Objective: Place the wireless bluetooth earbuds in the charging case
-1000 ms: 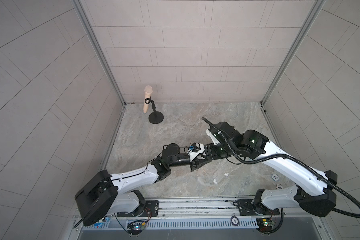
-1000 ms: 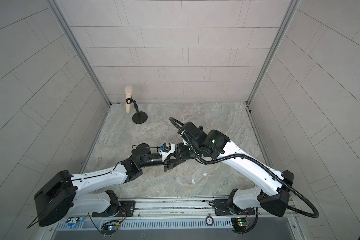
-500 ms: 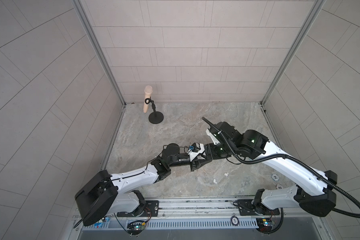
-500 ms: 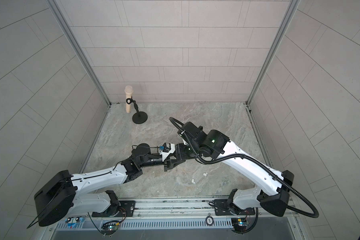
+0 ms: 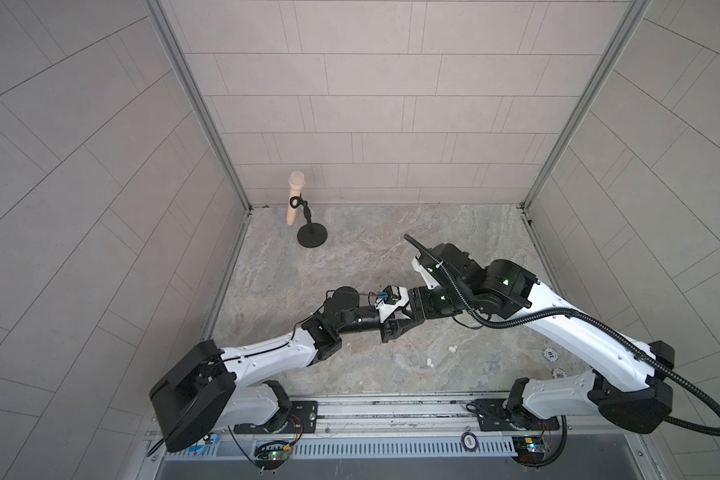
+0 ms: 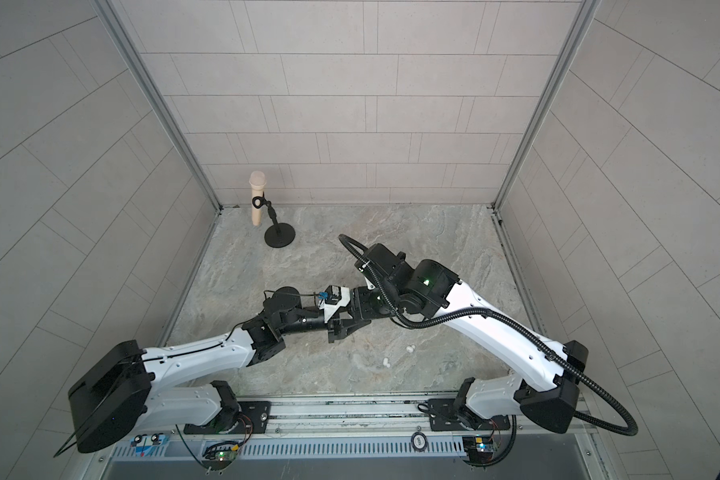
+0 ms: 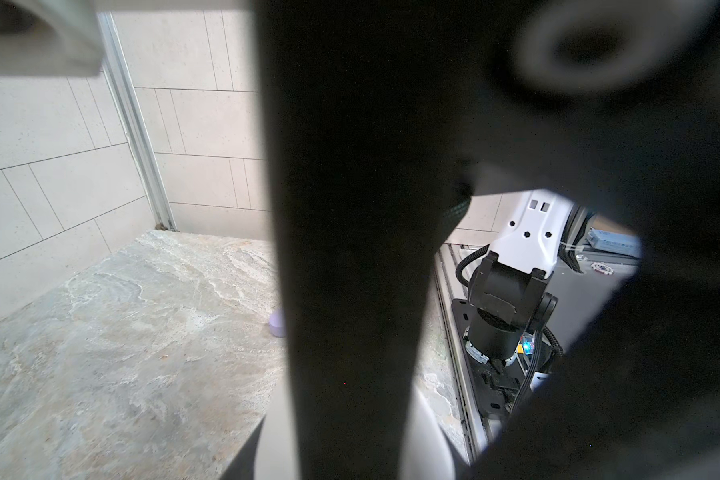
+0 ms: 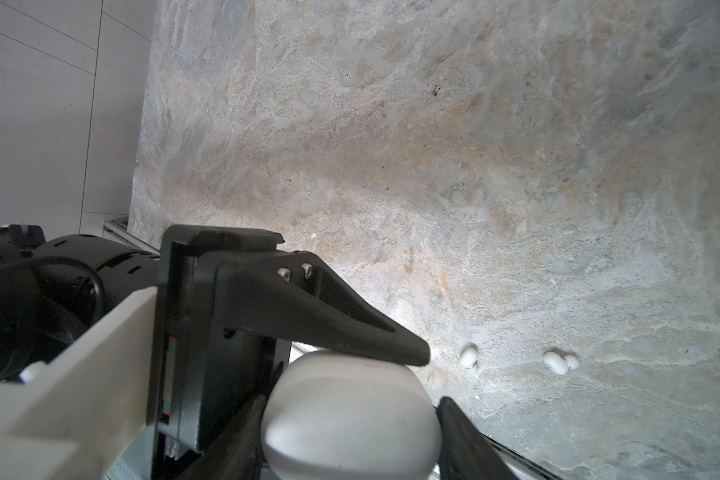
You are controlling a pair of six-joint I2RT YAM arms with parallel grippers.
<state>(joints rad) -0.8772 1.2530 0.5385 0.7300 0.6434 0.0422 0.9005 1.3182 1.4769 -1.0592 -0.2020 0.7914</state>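
A white charging case sits between the two black fingers of my right gripper, which is shut on its sides. My left gripper meets it from the opposite side. One of its black fingers lies against the case's upper face, and its other finger is hidden. Both grippers meet mid-table in both top views, where the case is hidden. Two white wireless bluetooth earbuds lie loose on the stone table, also seen in a top view.
A lilac rounded object rests on the table, half hidden behind a black bar. Two poker chips lie near the right arm's base. A beige microphone on a black stand stands at the back left corner.
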